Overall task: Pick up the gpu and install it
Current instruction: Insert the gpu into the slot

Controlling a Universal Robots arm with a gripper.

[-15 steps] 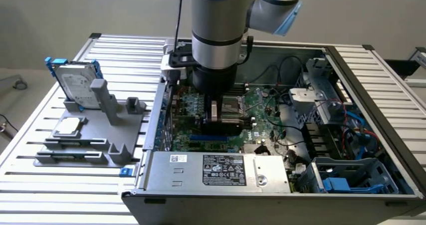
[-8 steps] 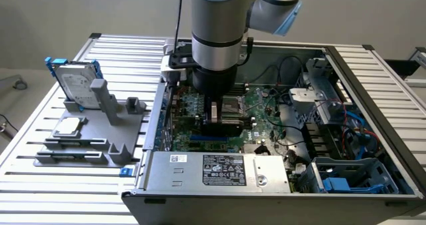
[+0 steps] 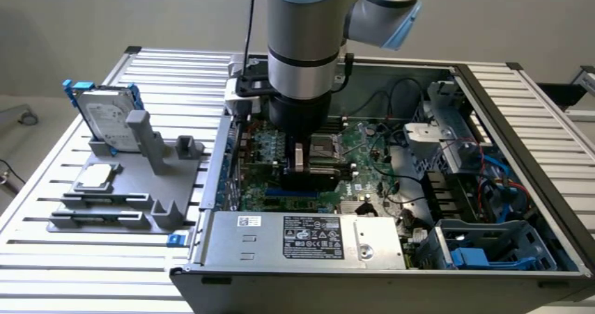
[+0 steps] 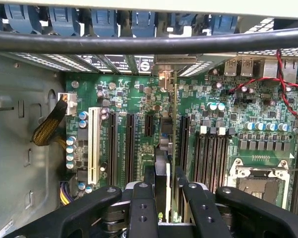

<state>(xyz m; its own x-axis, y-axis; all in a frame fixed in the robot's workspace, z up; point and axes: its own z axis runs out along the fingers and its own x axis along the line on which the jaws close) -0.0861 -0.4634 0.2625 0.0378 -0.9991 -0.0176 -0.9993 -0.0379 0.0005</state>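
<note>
Gripper (image 4: 165,179) grips gpu (image 4: 174,119) upright, edge down among motherboard slots (image 4: 130,144)

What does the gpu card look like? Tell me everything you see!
The gpu is a thin, flat card seen edge-on, with a green board on one side, a black cover on the other and a metal bracket at its far end. It stands on its edge over the green motherboard, parallel to the long black slots. The gripper pinches it from both sides. Whether it is pushed fully in, I cannot tell.
</note>
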